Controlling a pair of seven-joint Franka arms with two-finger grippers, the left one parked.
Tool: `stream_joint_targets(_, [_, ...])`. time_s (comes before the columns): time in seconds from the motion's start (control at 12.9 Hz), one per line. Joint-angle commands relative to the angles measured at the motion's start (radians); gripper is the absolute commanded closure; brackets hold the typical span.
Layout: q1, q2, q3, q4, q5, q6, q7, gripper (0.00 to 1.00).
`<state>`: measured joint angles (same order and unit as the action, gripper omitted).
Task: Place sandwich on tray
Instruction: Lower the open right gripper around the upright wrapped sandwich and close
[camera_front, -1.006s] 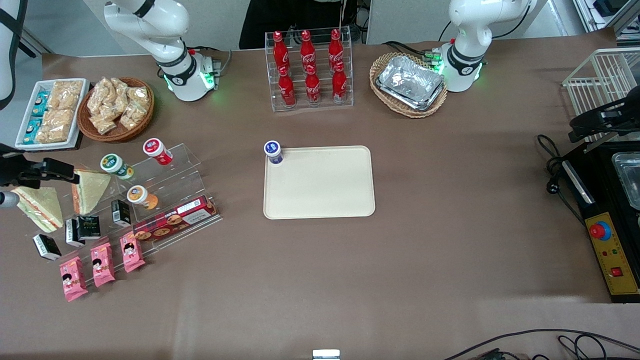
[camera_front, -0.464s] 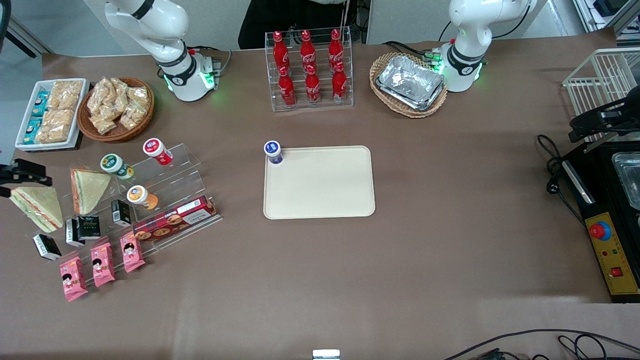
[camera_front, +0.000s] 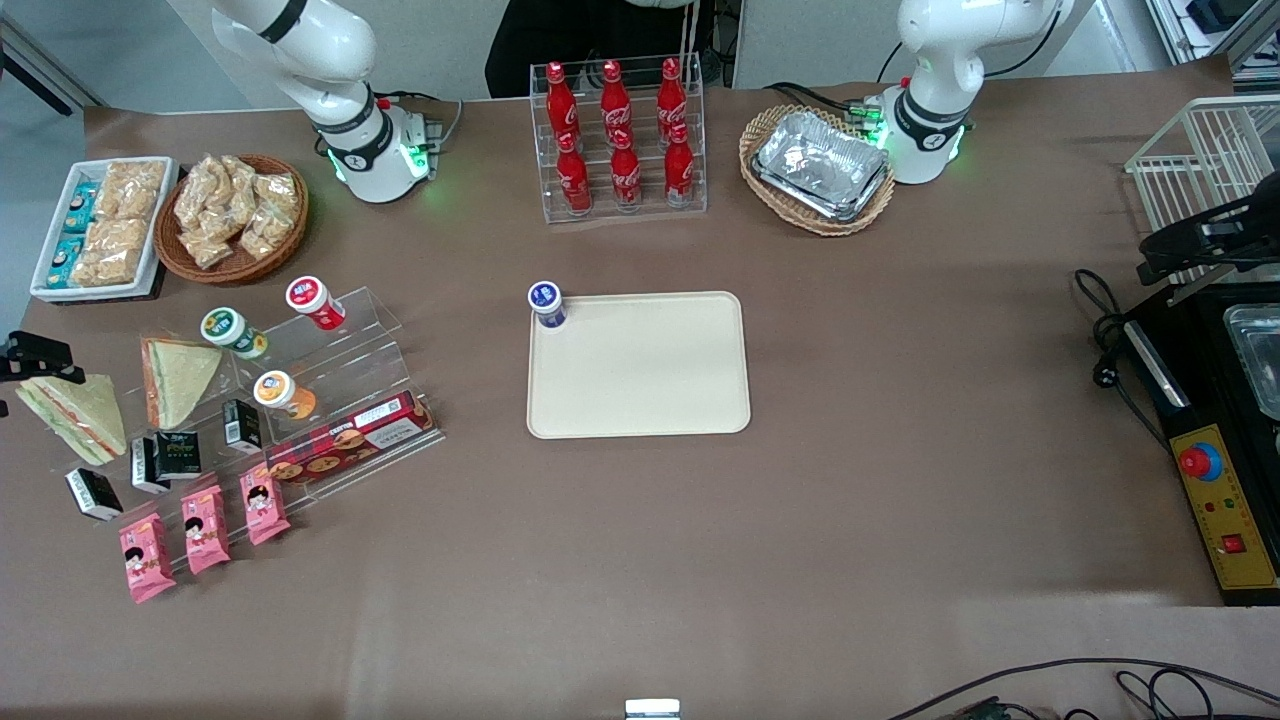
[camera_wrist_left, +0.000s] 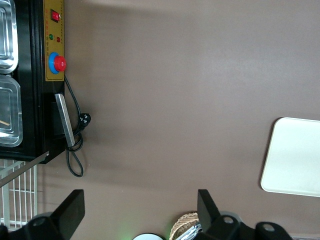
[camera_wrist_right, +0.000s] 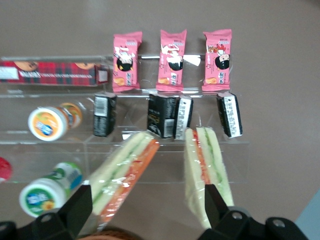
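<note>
The claw (camera_wrist_right: 145, 205) hangs wide open above two wrapped sandwiches on the clear display rack (camera_front: 330, 390), well apart from the tray (camera_front: 640, 365). The sandwich (camera_wrist_right: 206, 172) looks light, soft and slippery, best gripped across its bread faces. Most of the arm is cut off at the front view's edge.

Glossy clear-wrapped sandwich (camera_wrist_right: 205, 172), matt smooth plastic tray (camera_front: 638, 365), wicker basket (camera_front: 232, 262)
</note>
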<state>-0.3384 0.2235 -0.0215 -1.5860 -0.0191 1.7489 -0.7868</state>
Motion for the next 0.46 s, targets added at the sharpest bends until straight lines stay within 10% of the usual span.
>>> stream_joint_targets(0.0, [-0.051,0.048,0.008,-0.028,-0.007,0.075,-0.143,0.00])
stream_joint_targets(0.39, [-0.103,0.128,0.005,-0.031,-0.005,0.135,-0.268,0.00])
